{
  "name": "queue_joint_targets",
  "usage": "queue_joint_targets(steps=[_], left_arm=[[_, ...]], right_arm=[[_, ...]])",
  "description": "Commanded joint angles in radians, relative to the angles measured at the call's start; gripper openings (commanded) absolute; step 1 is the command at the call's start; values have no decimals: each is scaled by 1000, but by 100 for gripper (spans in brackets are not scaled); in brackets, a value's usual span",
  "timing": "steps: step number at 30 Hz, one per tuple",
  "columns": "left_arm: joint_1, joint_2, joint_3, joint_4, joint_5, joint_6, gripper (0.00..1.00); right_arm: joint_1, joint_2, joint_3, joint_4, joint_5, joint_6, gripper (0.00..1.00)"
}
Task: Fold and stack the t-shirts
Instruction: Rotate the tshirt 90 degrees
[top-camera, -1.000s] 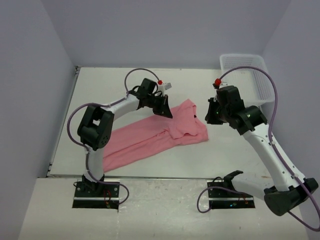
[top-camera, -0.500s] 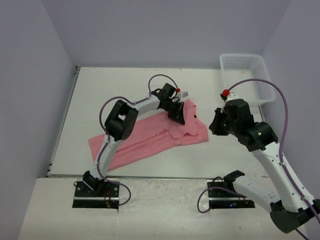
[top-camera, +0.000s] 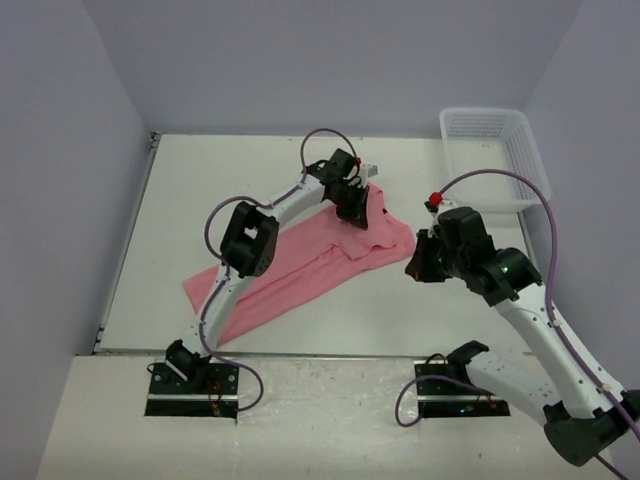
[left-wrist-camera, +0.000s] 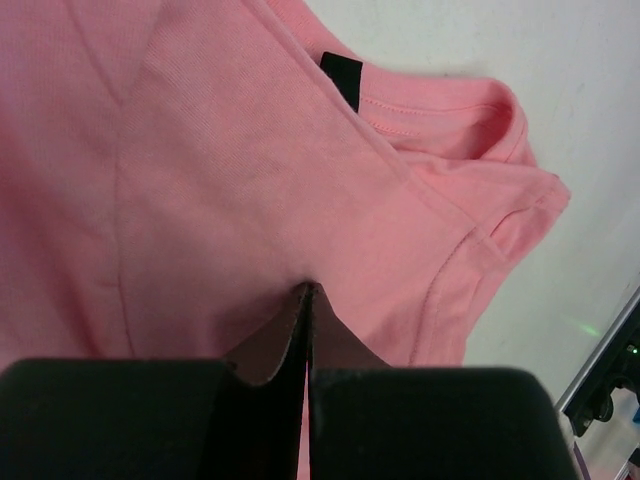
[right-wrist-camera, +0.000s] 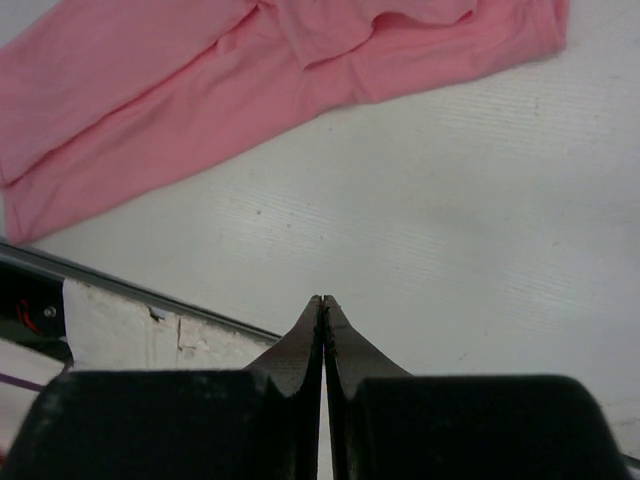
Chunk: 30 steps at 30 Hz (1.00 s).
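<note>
One salmon-pink t-shirt (top-camera: 300, 280) lies half folded in a long slanted band across the table. Its collar end, with a black label (left-wrist-camera: 342, 78), points to the far right. My left gripper (top-camera: 356, 207) reaches far over that end and is shut on a pinch of the t-shirt fabric (left-wrist-camera: 200, 150); its tips (left-wrist-camera: 307, 290) meet at the cloth. My right gripper (top-camera: 415, 268) is shut and empty. It hovers over bare table just right of the shirt's right edge. In the right wrist view the t-shirt (right-wrist-camera: 150, 110) lies beyond its closed tips (right-wrist-camera: 323, 300).
A white mesh basket (top-camera: 520, 150) stands at the far right corner of the table. Lavender walls close in the table on three sides. The table's front edge (right-wrist-camera: 150, 300) runs close below the right gripper. The left arm lies across the shirt's left end.
My left arm has moved a little to the right, carrying the shirt's collar end farther back. My right gripper has dropped nearer and slightly left, off the shirt's edge.
</note>
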Motion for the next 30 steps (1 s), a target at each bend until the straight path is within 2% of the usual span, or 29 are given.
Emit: queue_joint_targets(steps=[1,7,14,17,20,23,30], left_arm=[[74,61,15,-49,-107,47,0],[198,57,36,-37,-77,74,0],[367,24,61,-17,-55,74,0],[424,9,75,3,-31,56,0],[479,-3,84,9,-17,41,0],[536,-23,52,35,-9,12,0],[617,-74,26,54,-2,-21,0]], right_arm=[[58,40,-38,76,-58,19,0],[219,304,7,164,21,27,0],[297,583,141,306,-93,15,0],[345,712,248,302,-111,-8,0],[388,884,447,251,-127,-38,0],[427,978,607,202,-146,-47,0],[492,1166,828,159,-241,-45,0]])
